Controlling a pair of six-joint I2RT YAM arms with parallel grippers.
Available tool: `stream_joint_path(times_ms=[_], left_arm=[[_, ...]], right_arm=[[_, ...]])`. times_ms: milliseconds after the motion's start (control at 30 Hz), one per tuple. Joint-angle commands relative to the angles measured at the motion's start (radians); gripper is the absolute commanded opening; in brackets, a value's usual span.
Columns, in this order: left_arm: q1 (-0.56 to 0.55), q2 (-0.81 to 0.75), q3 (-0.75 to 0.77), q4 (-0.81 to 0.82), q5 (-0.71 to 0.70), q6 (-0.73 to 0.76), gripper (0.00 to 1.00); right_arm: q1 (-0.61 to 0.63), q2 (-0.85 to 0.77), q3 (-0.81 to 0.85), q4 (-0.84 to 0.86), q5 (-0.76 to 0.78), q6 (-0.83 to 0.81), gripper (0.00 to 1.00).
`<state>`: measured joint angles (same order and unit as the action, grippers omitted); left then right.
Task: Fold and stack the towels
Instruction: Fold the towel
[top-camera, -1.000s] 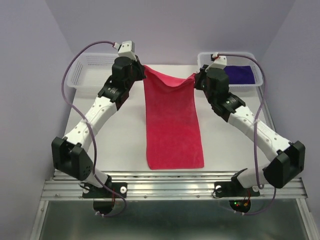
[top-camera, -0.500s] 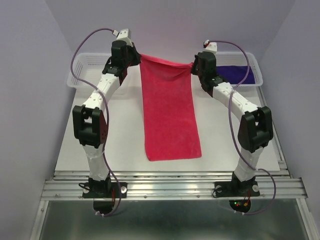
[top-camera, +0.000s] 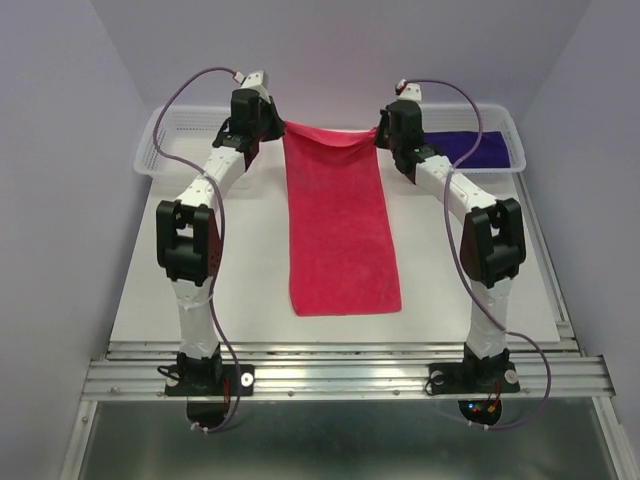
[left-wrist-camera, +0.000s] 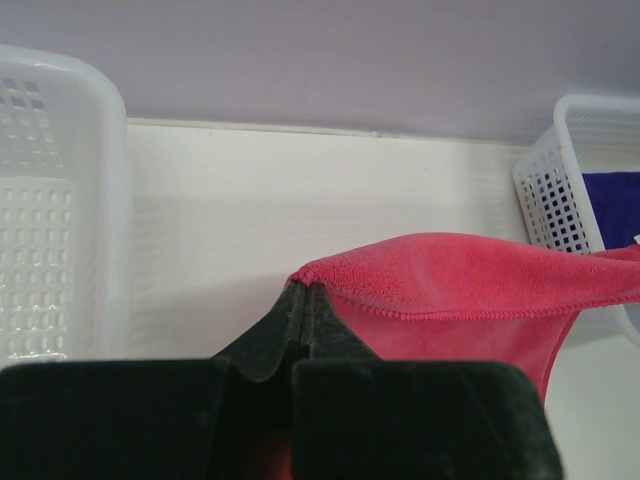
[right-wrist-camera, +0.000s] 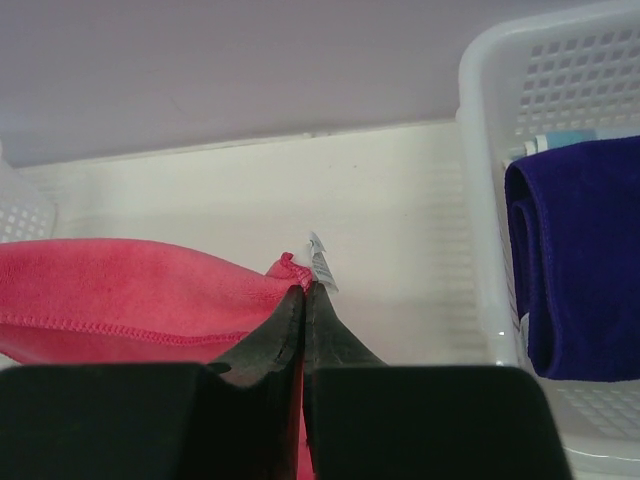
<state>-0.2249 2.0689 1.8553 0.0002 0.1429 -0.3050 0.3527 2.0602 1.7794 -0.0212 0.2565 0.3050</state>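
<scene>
Pale lavender walls (top-camera: 60, 200) close in a white table (top-camera: 250, 270), with a ribbed metal rail (top-camera: 350, 372) across the bottom of the top view. In the upper left a white mesh basket (top-camera: 165, 150) sits against the back wall. Just right of it the left gripper (top-camera: 283, 127) is pinched tight on one far corner of the pink-red towel (top-camera: 340, 230), jaws showing no gap in its wrist view. The towel runs down the centre of the frame: its far edge hangs lifted and slightly sagging between the two grippers, and the rest lies flat on the table. At upper centre-right the right gripper (top-camera: 380, 131) is clamped just as tight on the other far corner, a small white tag (right-wrist-camera: 320, 265) sticking out beside its tips. In the upper right a second basket (top-camera: 506, 120) holds the dark purple towel (top-camera: 485, 148), folded over. The gripped corners are buried between the jaws; the black gripper bodies fill the bottom of both wrist views; the right arm (top-camera: 470, 210) covers part of the purple towel from above; a pale blue-and-white strip (right-wrist-camera: 565, 140) behind it in the right wrist view is too cut off to identify.
</scene>
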Motion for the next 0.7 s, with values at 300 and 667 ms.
stream_joint_path(times_ms=[300,667], left_arm=[[0.002,-0.308,-0.418,0.182,0.07,-0.149,0.0],[-0.054,-0.529,-0.806,0.264,0.026,-0.227,0.0]], right_arm=[[-0.008,-0.227,-0.231,-0.08,-0.1,0.097,0.01],[-0.004,-0.446,-0.558,-0.066,-0.189,0.175,0.01]])
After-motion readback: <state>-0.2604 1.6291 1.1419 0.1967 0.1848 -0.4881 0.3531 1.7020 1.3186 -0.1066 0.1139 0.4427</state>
